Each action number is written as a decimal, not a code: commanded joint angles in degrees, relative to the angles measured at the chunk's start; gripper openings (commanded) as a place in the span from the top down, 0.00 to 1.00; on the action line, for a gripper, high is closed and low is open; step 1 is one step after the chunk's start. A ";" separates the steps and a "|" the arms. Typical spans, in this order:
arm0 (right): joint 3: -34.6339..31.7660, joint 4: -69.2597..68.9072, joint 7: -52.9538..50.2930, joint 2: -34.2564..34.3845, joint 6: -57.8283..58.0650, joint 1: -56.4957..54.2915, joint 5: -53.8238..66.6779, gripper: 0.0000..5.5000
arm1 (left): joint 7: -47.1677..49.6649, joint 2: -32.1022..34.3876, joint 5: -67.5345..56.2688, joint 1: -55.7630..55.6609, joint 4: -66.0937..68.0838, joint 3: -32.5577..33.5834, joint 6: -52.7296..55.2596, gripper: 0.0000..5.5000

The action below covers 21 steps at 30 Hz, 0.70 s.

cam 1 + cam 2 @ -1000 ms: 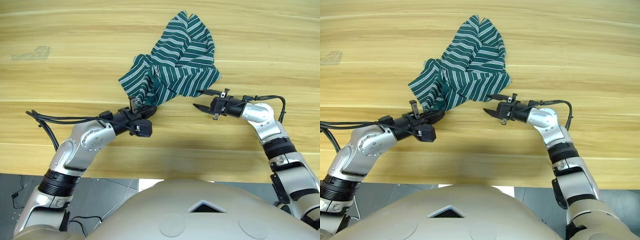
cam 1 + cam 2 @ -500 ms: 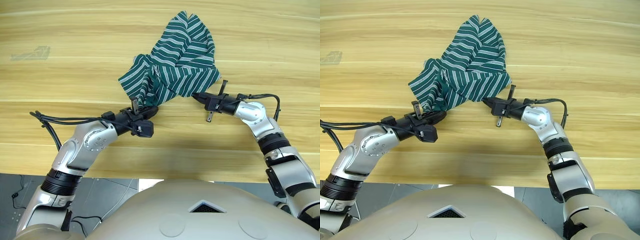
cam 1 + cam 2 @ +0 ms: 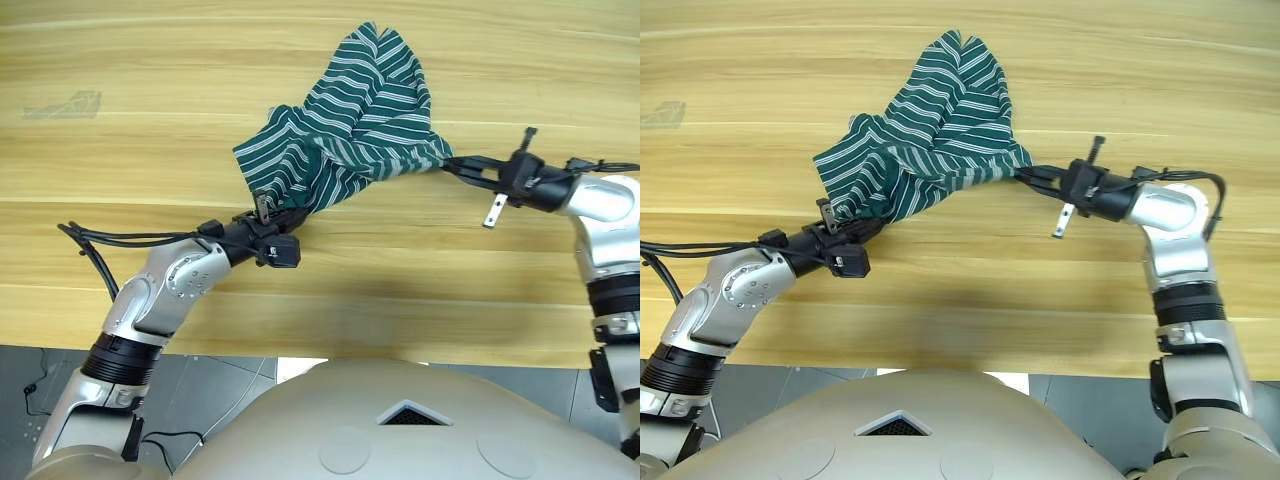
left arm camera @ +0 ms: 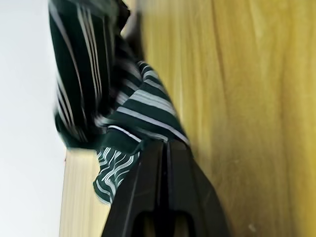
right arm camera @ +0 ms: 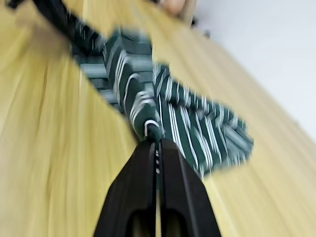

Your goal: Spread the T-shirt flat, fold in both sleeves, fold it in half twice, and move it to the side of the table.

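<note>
A light wooden table top (image 3: 400, 290) with long grain lines running across the frame lies under both arms. Below its near edge, in the lower left of the eye views, there is a piece of dark grey floor (image 3: 215, 385).

Nearest, a little left of the centre, the left gripper (image 3: 285, 210) is low over the table. Its two black fingers are pressed together on the lower left edge of the dark green T-shirt with thin white stripes (image 3: 350, 120). In the left wrist view the same gripper (image 4: 165, 144) has its fingertips closed with no gap, and the striped cloth (image 4: 143, 111) comes out directly from between them.

A little farther, at the middle right of the frame, the right gripper (image 3: 452, 166) points toward the left. It is clenched on the right corner of the T-shirt, and the cloth is drawn out to a narrow point at its tips. In the right wrist view this gripper (image 5: 156, 142) is also closed tight on a bunched fold of the cloth (image 5: 197, 123).

The T-shirt itself is in the upper centre of the frame. It is crumpled, with many folds. Its far part rests on the table and its near edge is stretched between the two grippers.

Farthest, in the upper left, a small faint greenish patch (image 3: 62, 105) is on the wood; any writing on it is too small to read.
</note>
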 commanded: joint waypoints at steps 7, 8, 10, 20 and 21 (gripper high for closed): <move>-3.26 5.70 4.90 -11.05 3.82 2.28 -5.70 0.99 | -1.14 1.98 -5.90 5.36 -5.25 5.54 1.61 1.00; -3.31 7.25 4.60 -11.54 3.27 1.93 -6.70 0.99 | -0.81 2.08 -6.77 5.37 -4.99 6.87 1.88 1.00; -3.75 8.35 4.03 -12.09 2.82 2.28 -7.73 0.99 | -0.88 2.10 -9.46 5.47 -4.44 9.25 2.23 1.00; -3.70 2.36 8.09 -10.40 7.13 3.53 -4.38 0.99 | -5.00 1.14 -19.73 16.83 -21.17 11.08 5.66 1.00; -4.07 0.07 9.99 -10.55 9.24 4.29 -1.93 0.99 | -5.45 1.04 -19.15 18.28 -22.22 9.65 5.93 1.00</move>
